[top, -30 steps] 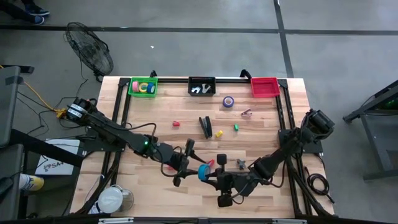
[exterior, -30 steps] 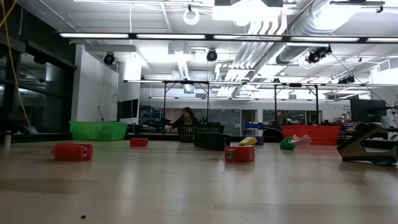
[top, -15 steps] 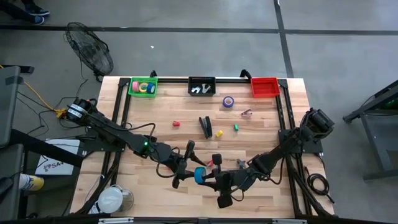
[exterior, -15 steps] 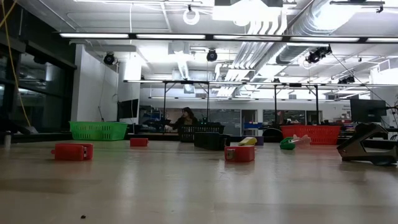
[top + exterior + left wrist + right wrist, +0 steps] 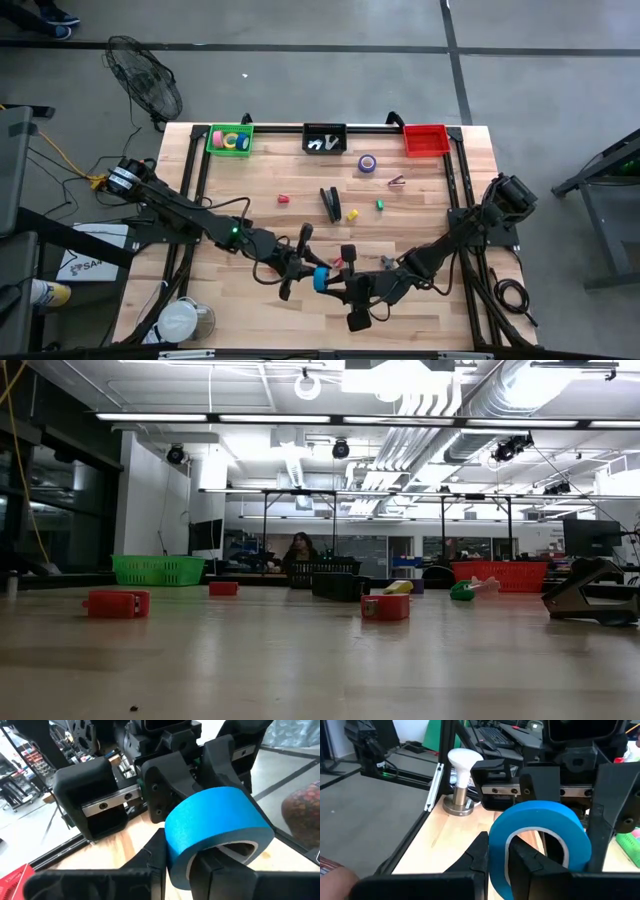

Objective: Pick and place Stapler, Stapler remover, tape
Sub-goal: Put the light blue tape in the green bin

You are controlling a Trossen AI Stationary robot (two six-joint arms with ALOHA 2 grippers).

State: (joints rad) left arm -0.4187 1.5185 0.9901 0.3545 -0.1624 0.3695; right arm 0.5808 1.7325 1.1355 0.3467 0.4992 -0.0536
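Observation:
A blue roll of tape (image 5: 320, 278) hangs near the table's front middle, between both grippers. My left gripper (image 5: 308, 272) comes from the left and my right gripper (image 5: 335, 282) from the right; both are shut on it. The black stapler (image 5: 330, 203) lies flat mid-table. A purple roll (image 5: 367, 163) lies farther back. Pink, yellow and teal rolls sit in the green bin (image 5: 213, 147). Small metal pieces, perhaps stapler removers, lie in the black bin (image 5: 306, 130). My left gripper pinches the roll's wall (image 5: 177, 865), one finger (image 5: 150, 865) outside the ring and one (image 5: 220, 870) inside its hole. It comes nearly level from the table's left. The roll stands on edge, clear of the table. My right gripper pinches the opposite part of the wall (image 5: 496, 862), with one finger (image 5: 472, 857) outside and one (image 5: 527, 862) inside the hole. It comes nearly level from the table's right, facing the left gripper.
A red bin (image 5: 425, 139) stands at the back right. Small red (image 5: 284, 199), yellow (image 5: 352, 214) and green (image 5: 380, 205) pieces lie around the stapler. A white-knobbed jar (image 5: 185, 318) is at the near left corner. Dark rails frame the table.
My right gripper has carried the blue roll a little toward the table's left, up to my left gripper. My left gripper has kept its place and shut on the roll's wall, so both now hold it.

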